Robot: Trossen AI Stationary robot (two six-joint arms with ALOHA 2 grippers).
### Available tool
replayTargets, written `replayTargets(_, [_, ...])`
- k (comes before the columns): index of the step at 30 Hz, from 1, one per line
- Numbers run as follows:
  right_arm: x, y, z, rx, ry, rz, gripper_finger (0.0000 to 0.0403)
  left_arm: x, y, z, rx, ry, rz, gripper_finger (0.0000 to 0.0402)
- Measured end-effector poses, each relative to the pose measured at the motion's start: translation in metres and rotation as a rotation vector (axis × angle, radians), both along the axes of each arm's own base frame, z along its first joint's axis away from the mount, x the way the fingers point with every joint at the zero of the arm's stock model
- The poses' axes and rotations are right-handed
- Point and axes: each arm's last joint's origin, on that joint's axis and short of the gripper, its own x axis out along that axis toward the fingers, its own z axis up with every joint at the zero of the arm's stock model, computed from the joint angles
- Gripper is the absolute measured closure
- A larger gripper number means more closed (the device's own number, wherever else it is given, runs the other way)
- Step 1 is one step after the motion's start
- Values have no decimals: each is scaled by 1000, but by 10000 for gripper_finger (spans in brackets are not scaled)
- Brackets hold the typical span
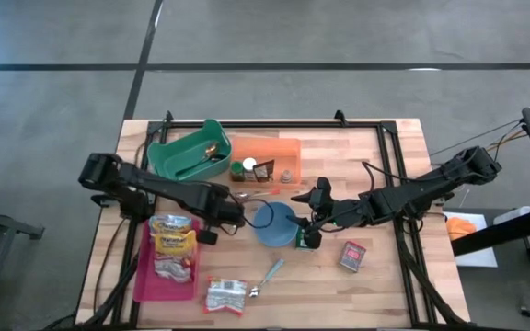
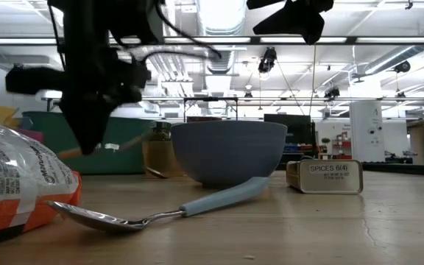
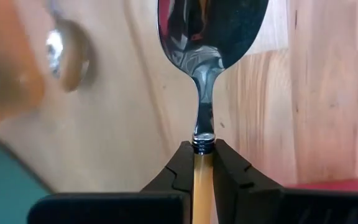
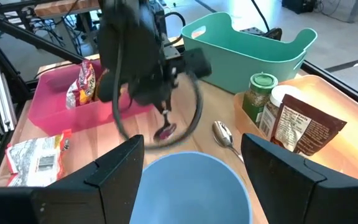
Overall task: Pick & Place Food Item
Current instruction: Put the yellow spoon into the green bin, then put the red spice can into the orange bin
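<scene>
My left gripper is shut on a spoon with a yellow-orange handle, whose metal bowl sticks out to the side. In the right wrist view that spoon is held above the wood between the pink tray and the blue bowl. My right gripper hovers over the bowl's right rim, open, with nothing between its fingers. Snack bags lie in the pink tray. My left gripper pinches the spoon's yellow-orange handle between its two fingers, just behind the metal neck. The fingers come from above and point down. The spoon is held roughly level at their tips, lifted clear of the table.
A second metal spoon lies by the orange tray holding jars and a brown packet. A green bin stands far left. A blue-handled spoon, a snack bag and a spice tin lie near the front.
</scene>
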Motion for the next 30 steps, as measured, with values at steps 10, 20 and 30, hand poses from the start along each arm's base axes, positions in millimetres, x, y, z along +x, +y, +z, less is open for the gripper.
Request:
replayTargets(10, [0,0,0,-1,-1,-1,138,-40,9,70,50,-205,171,385])
replayTargets(20, [1,0,1,1,-12,-2,138,-64,53,159,266,-330,427,398])
replayTargets(30, [0,1,0,-5,4,3,138,-68,86,178,209,-356,502,400])
